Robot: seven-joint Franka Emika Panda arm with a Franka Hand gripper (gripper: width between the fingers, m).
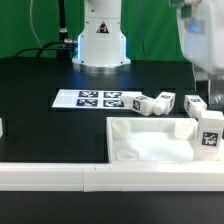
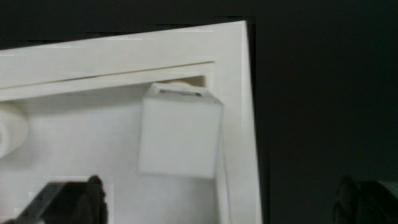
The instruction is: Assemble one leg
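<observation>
One leg (image 1: pixel 210 132), a chunky white peg with a black-and-white tag, stands upright on the large flat white panel (image 1: pixel 150 145) at its corner on the exterior view's right. In the wrist view the same leg (image 2: pixel 178 135) sits in the panel's corner (image 2: pixel 107 70). My gripper (image 1: pixel 207 93) hangs blurred just above this leg. Its dark fingers (image 2: pixel 71 200) are spread wide on either side, and the gripper (image 2: pixel 217 205) is open and holds nothing.
Three loose legs (image 1: pixel 160 102) lie in a row behind the panel, next to the marker board (image 1: pixel 90 98). The robot's base (image 1: pixel 100 40) stands at the back. A white ledge (image 1: pixel 60 175) runs along the table's front edge.
</observation>
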